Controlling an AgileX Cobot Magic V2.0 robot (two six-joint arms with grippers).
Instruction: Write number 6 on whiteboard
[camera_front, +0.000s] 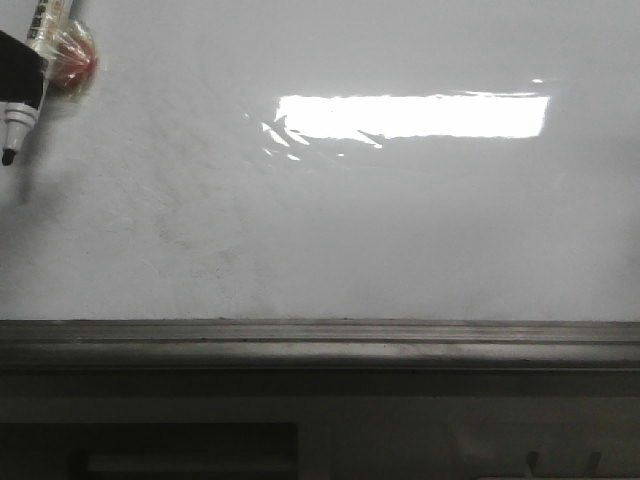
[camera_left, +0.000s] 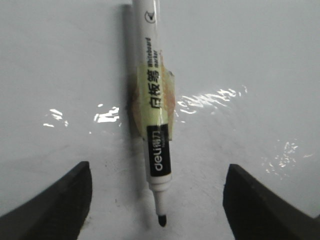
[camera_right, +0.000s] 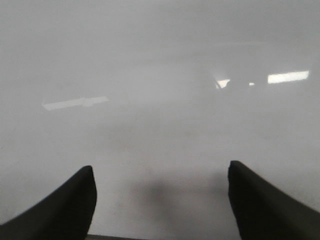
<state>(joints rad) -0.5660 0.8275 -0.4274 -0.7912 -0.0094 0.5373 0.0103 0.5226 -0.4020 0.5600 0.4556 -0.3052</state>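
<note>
The whiteboard (camera_front: 330, 230) fills the front view, glossy white with faint grey smudges; it also fills the left wrist view (camera_left: 250, 75) and the right wrist view (camera_right: 160, 75). No black line of a number 6 shows on it. A white and black whiteboard marker (camera_left: 156, 125), wrapped in clear tape, points its black tip (camera_left: 161, 219) at the board between the fingers of my left gripper (camera_left: 159, 172), which stand wide apart and do not touch it. In the front view the marker (camera_front: 22, 110) is at the upper left edge. My right gripper (camera_right: 160, 170) is open and empty, facing the board.
A grey metal ledge (camera_front: 320, 345) runs along the board's lower edge. A bright rectangular light glare (camera_front: 410, 115) lies on the board's upper middle. A reddish lump under clear tape (camera_front: 72, 62) sits beside the marker at the upper left.
</note>
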